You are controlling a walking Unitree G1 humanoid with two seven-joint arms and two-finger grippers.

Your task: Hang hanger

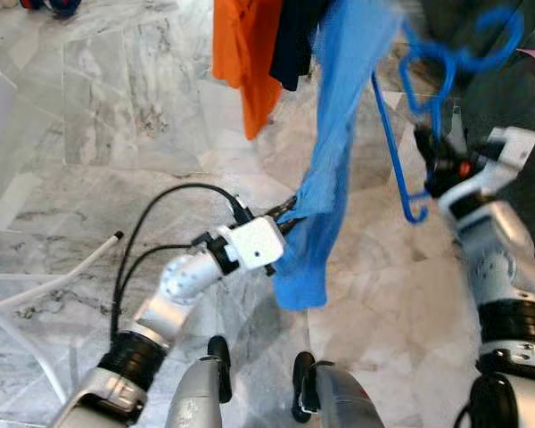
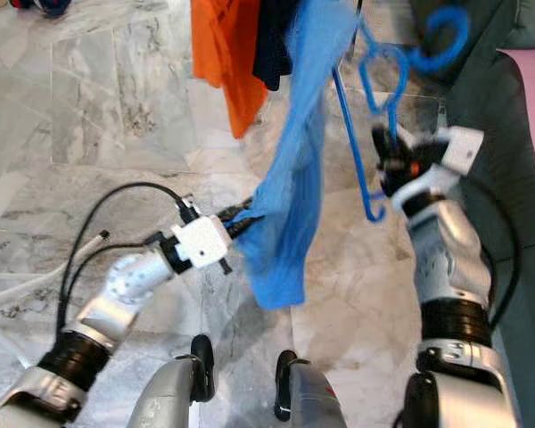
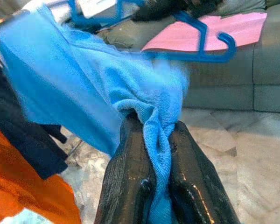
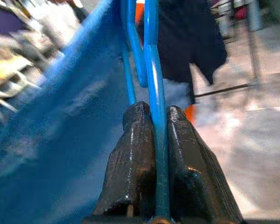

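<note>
Over the grey marble floor (image 1: 116, 98), the long blue terry towel (image 1: 334, 152) hangs centre, draped on the blue plastic hanger (image 1: 428, 80) to the right. The left gripper (image 3: 156, 154) pinches the towel's lower fold; the right gripper (image 4: 159, 140) clamps the hanger's bar. Carrying seems underway; next, its hook needs a rail. The left wrist view adds a far grey sofa (image 3: 266, 70).

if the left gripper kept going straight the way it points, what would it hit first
Probably the grey sofa. The left gripper is already shut on the blue towel-like cloth; past that fold, the blue plastic hanger sits higher, though depth is unclear.
</note>
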